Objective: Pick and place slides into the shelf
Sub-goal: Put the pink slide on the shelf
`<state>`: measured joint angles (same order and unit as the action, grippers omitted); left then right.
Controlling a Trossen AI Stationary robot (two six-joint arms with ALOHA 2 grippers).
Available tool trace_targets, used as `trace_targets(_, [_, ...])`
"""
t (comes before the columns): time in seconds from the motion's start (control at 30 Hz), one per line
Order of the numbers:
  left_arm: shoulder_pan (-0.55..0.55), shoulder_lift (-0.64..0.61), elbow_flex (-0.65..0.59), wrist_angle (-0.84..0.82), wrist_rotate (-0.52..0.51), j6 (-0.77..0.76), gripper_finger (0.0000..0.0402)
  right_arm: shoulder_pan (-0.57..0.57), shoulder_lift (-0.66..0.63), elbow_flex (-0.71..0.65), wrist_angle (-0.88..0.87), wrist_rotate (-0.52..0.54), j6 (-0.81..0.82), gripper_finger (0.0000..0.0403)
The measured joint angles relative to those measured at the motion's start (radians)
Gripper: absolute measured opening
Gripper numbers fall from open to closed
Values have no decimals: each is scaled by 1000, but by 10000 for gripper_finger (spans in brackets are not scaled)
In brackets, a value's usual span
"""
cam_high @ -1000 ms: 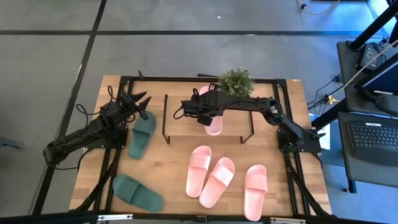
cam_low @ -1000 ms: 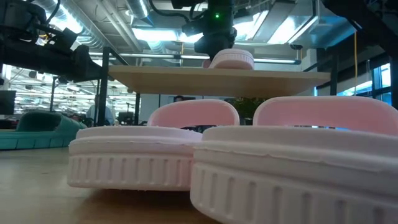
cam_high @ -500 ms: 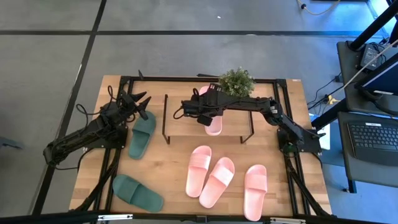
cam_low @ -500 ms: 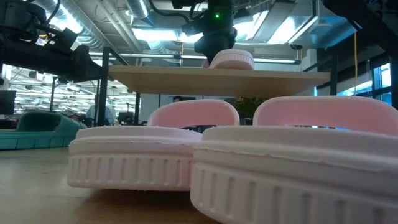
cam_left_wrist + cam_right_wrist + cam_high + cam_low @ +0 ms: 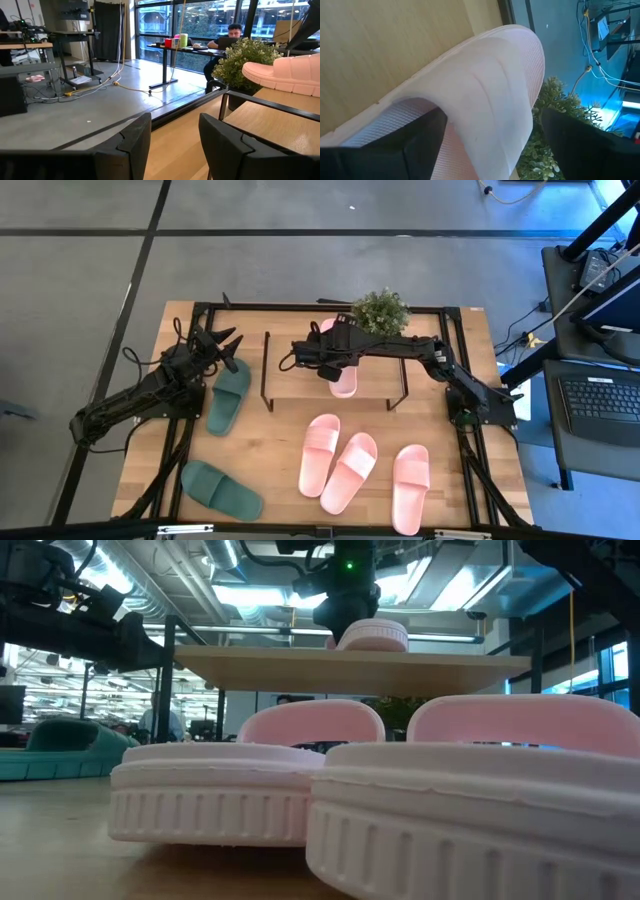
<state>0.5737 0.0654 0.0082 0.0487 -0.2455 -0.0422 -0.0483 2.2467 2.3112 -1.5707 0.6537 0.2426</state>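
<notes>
**Six slides in view, one pink one on the shelf**

Five slides lie on the table (image 5: 270,435). Near its left edge the left gripper (image 5: 222,346) hangs with its fingers (image 5: 131,145) parted and nothing between them, high above the table near the end of a green slide (image 5: 228,395). A second green slide (image 5: 221,490) lies at the front left corner.

Toward the back middle stands the shelf (image 5: 300,370), its wood top carrying one pink slide (image 5: 343,375) near the right half of the board; the slide's far end reaches the shelf's back edge beside a potted plant (image 5: 380,310). The right gripper (image 5: 331,366) sits over this slide with its fingers (image 5: 422,132) spread to either side of the strap, released rather than clamped; whether the pads brush the strap is hard to judge.

Three more pink slides rest on the table in front of the shelf: two (image 5: 319,453) (image 5: 349,471) side by side and touching, and a third (image 5: 410,475) apart toward the right edge.
</notes>
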Motion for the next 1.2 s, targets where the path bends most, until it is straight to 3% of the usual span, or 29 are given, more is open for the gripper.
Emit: trace_targets(1.2, [0,0,0,0,0,-3,159,0,0,0,0,58,195,327])
